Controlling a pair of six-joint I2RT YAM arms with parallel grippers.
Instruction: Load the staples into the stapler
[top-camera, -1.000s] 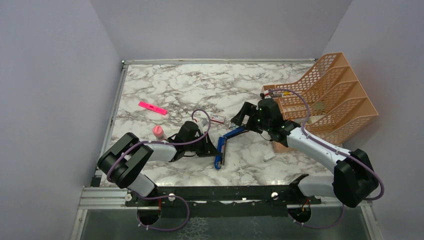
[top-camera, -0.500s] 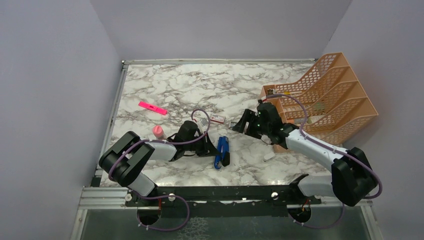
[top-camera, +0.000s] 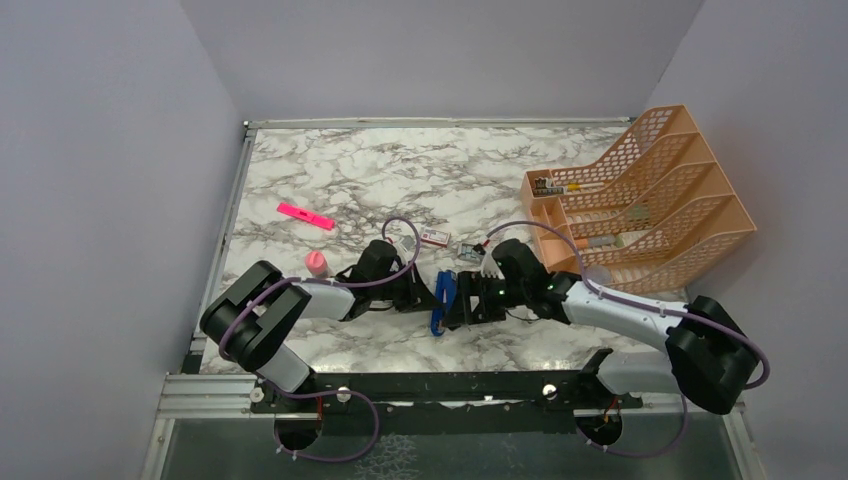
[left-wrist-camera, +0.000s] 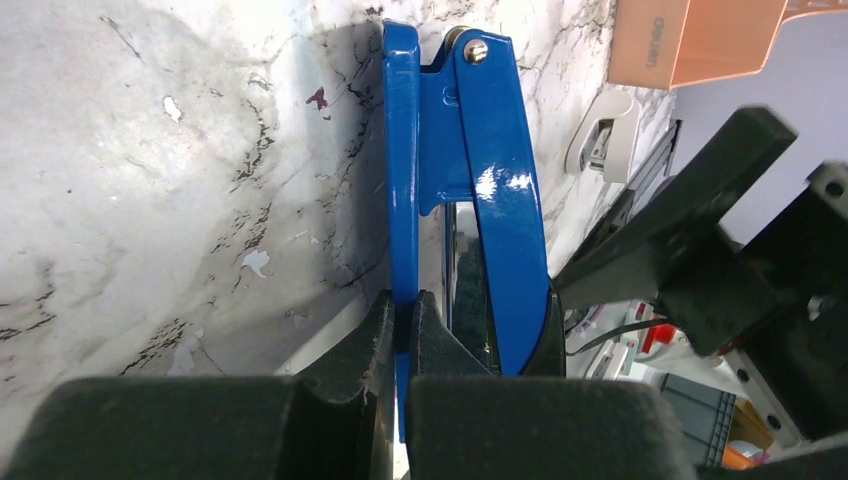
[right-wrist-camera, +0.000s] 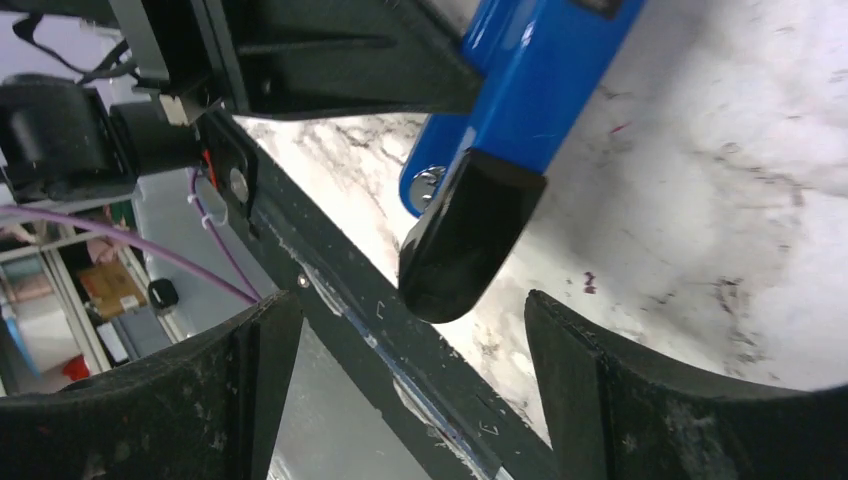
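The blue stapler (top-camera: 440, 298) lies near the table's front, folded nearly shut, with its black tip (right-wrist-camera: 467, 240) toward the near edge. My left gripper (top-camera: 424, 296) is shut on the stapler's thin blue base strip (left-wrist-camera: 402, 200); the upper blue arm (left-wrist-camera: 500, 190) runs just right of it. My right gripper (top-camera: 463, 302) stands open against the stapler's right side, and its fingers (right-wrist-camera: 580, 380) flank the black tip without touching it. A small red-and-white box (top-camera: 434, 238) lies behind the stapler. The staples themselves are out of view.
A second small box-like piece (top-camera: 468, 249) lies beside the red-and-white box. A pink marker (top-camera: 305, 215) and a pink eraser (top-camera: 316, 263) lie to the left. An orange mesh file rack (top-camera: 650, 200) stands at the right. A small white piece (left-wrist-camera: 600, 140) lies beyond the stapler.
The stapler's upper arm, swung out to the right one second ago, has folded down. My right gripper has come forward and left to the stapler's side. The left gripper has kept its hold.
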